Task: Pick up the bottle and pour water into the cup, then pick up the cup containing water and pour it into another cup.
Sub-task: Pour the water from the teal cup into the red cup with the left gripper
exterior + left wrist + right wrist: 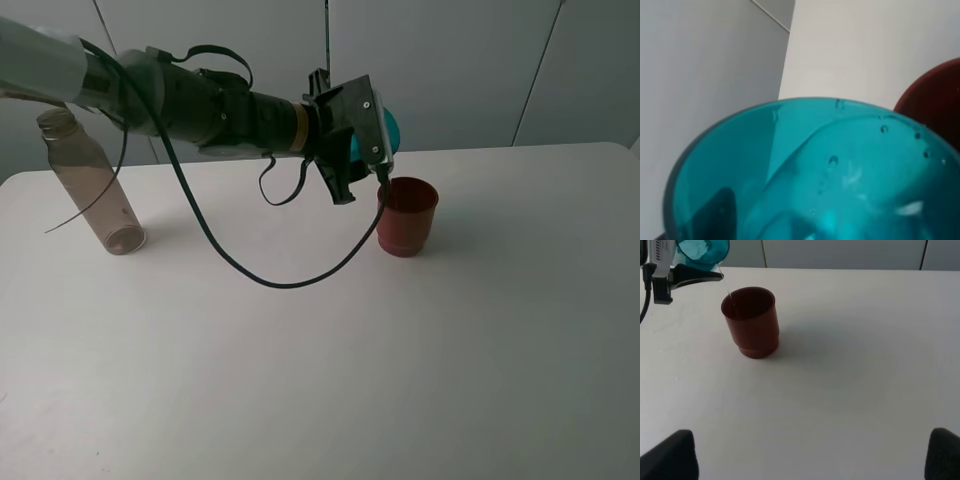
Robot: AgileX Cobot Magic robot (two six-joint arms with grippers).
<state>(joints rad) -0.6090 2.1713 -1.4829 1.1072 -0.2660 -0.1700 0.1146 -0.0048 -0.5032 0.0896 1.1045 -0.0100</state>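
My left gripper [375, 140] is shut on the teal cup [387, 130] and holds it tipped over the rim of the red cup [407, 216]. The right wrist view shows the teal cup [704, 251] above the red cup [751, 321], with a thin stream of water falling into it. The left wrist view is filled by the teal cup [815, 175], with the red cup's rim [935, 95] beside it. The tinted bottle [92, 183] stands upright at the far left of the table. My right gripper [810, 452] is open and empty, high over the table, well away from the cups.
The white table [320, 350] carries only the bottle and the red cup. Its far edge runs along a pale wall behind the cups. A black cable [270, 270] hangs from the left arm down over the table's middle.
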